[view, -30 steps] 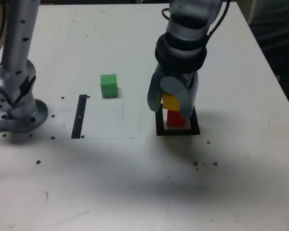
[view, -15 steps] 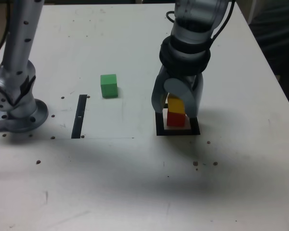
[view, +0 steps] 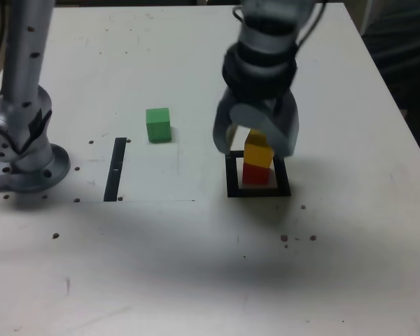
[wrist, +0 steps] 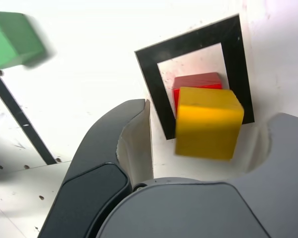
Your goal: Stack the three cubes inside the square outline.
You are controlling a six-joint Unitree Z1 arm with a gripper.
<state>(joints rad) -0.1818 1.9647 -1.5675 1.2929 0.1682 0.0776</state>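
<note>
Exterior view: the gripper (view: 254, 145) is open around yellow (view: 259, 154), which sits on red (view: 255, 174) inside the outline (view: 232, 178). Green (view: 158, 126) lies well apart, toward this view's left; I judge it next, after clearing yellow. Compared with the earlier frame, the fingers stand wider.

Wrist view: I see gaps flanking yellow; nothing is gripped.
</note>
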